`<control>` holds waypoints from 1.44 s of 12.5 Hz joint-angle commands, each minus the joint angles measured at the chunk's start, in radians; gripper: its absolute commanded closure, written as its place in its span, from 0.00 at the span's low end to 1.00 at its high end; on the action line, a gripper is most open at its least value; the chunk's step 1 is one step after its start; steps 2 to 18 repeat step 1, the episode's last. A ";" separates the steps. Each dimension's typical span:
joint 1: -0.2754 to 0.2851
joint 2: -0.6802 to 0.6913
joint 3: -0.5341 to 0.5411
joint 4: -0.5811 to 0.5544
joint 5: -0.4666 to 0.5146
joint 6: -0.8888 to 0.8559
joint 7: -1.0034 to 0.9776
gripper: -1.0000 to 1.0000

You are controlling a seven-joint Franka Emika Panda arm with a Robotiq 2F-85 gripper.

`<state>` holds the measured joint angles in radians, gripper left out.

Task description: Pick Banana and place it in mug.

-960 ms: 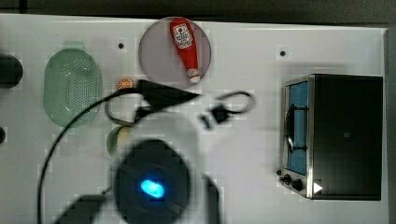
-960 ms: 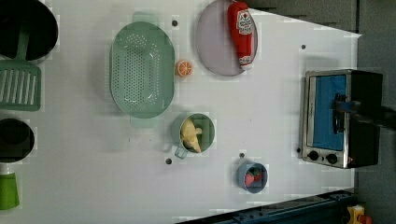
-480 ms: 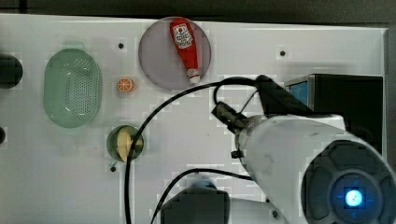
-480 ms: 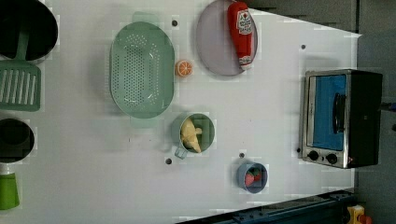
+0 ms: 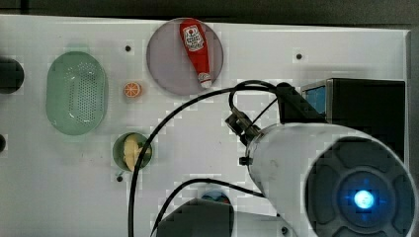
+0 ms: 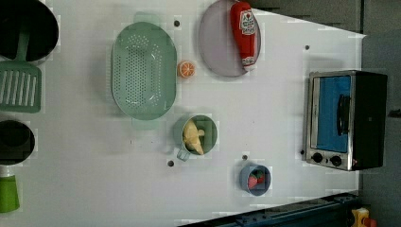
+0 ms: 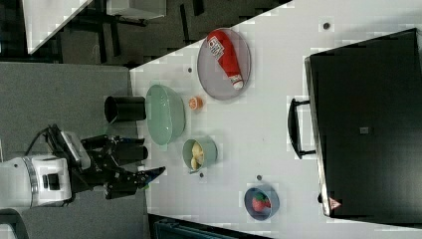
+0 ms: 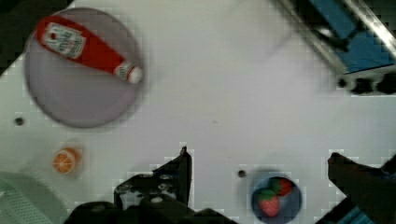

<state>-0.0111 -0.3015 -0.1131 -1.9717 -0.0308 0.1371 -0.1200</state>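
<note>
White tabletop [image 6: 283,118] with small dark holes — grey speckled floor [image 7: 59,94] and dark frame legs beyond it.

The white, rounded robot arm [image 5: 296,158] carries a dark circular cap with a glowing blue light and looping black cables [image 5: 148,148].

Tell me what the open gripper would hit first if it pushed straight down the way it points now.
Probably bare table or the blue strawberry bowl, which sits between the gripper's fingers in the wrist view; depth is unclear.
</note>
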 commanded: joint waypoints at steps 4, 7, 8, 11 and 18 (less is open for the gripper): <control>-0.001 0.016 0.028 0.012 0.003 -0.045 0.052 0.00; -0.001 0.016 0.028 0.012 0.003 -0.045 0.052 0.00; -0.001 0.016 0.028 0.012 0.003 -0.045 0.052 0.00; -0.001 0.016 0.028 0.012 0.003 -0.045 0.052 0.00; -0.001 0.016 0.028 0.012 0.003 -0.045 0.052 0.00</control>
